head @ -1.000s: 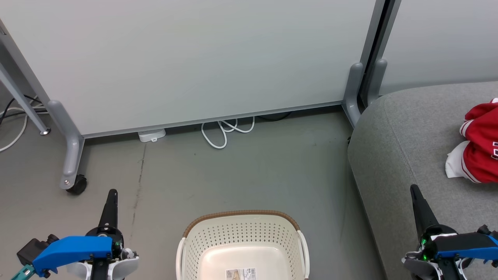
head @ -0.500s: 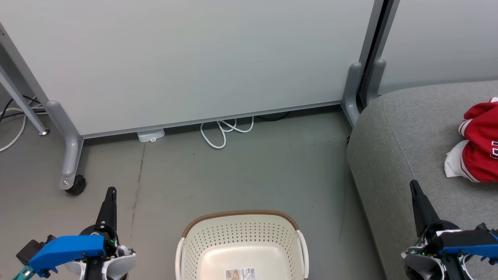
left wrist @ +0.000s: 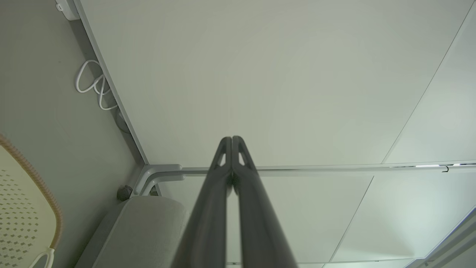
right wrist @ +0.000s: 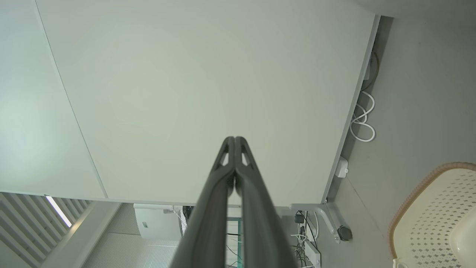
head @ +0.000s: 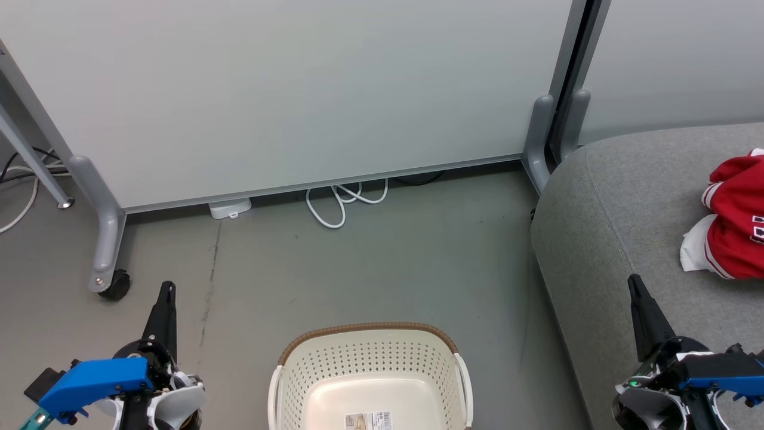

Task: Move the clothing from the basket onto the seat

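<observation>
The cream basket with its brown rim stands on the floor at bottom centre; the part of its inside that shows holds no fabric, only a label on the bottom. Red clothing with white trim lies bunched on the grey seat at the right edge. My left gripper is shut at the lower left, over the floor left of the basket. Shut as well, my right gripper hovers over the seat's front part, left of and below the clothing. Both wrist views show fingertips pressed together, left gripper, right gripper, with nothing between.
A pale partition panel on grey castor legs closes off the back. A looped white cable and a small white box lie at its foot. Grey floor lies between the basket and the panel.
Both grippers have barely moved. The whole picture has shifted slightly, so the camera moved. Both grippers stay shut.
</observation>
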{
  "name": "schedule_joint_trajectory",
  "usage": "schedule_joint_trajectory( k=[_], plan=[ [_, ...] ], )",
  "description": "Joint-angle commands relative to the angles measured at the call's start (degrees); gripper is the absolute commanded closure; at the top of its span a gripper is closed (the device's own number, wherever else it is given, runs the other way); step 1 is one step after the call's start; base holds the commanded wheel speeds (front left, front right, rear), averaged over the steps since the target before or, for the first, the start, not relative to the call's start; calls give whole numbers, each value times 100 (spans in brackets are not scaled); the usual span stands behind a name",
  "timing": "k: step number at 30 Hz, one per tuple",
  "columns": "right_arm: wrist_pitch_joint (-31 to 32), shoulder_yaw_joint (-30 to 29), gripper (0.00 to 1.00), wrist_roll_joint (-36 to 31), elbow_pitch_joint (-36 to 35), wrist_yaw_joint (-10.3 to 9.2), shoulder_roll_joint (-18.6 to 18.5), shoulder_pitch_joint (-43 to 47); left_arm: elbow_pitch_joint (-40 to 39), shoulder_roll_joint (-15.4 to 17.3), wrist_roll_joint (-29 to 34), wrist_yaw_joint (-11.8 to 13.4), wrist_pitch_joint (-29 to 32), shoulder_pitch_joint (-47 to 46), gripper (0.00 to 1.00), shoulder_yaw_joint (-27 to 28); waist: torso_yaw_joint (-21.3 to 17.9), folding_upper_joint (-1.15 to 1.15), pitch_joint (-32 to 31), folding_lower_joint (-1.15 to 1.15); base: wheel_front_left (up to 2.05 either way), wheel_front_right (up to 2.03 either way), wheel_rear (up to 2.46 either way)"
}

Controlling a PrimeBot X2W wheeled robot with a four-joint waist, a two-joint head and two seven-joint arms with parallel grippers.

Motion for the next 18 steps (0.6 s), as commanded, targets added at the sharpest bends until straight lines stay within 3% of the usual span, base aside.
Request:
schedule_joint_trajectory(
  k=[1, 18],
  plan=[
    [31, -11, 100, 68, 12, 3, -29, -85, -28, -3, -60, -30, 31, -76, 100, 18, -1, 0, 0, 0, 0, 0, 0],
    [28, -9, 100, 53, 12, 2, -29, -82, -27, -3, -52, -30, 30, -68, 100, 15, -1, 0, 0, 0, 0, 0, 0]
  ],
)
